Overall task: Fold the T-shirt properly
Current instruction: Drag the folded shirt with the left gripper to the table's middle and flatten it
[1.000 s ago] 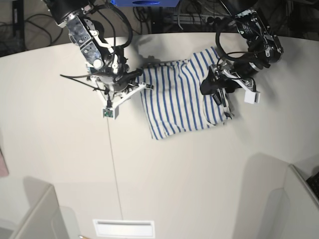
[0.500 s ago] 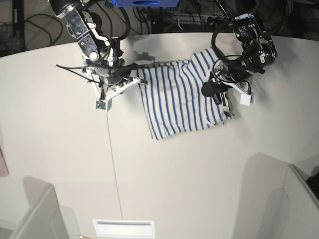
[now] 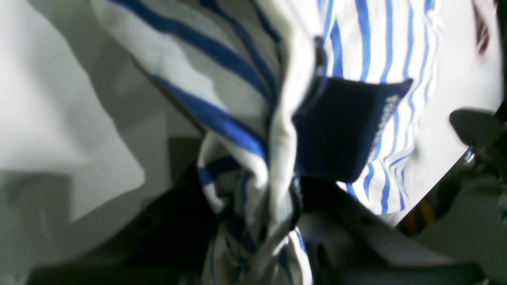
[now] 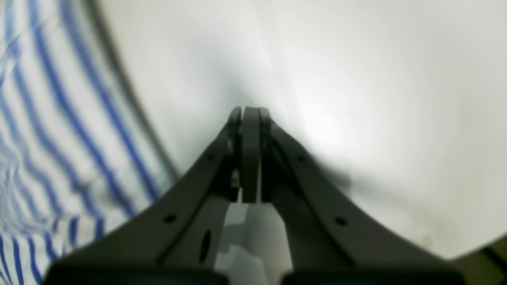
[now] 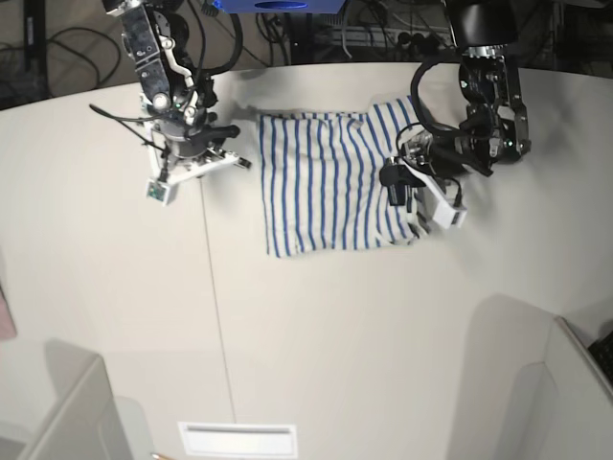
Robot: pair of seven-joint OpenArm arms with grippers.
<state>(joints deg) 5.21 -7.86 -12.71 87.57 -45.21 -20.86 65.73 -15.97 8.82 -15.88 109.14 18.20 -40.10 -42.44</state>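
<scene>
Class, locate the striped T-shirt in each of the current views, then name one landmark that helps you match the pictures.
Base: the T-shirt lies just above the middle, beneath the left gripper.
Left wrist: from top centre to bottom centre, bunched up, with a flatter part at upper right.
Right wrist: along the left side, cut off by the edge.
Shared landmark: the shirt's blue stripes.
</scene>
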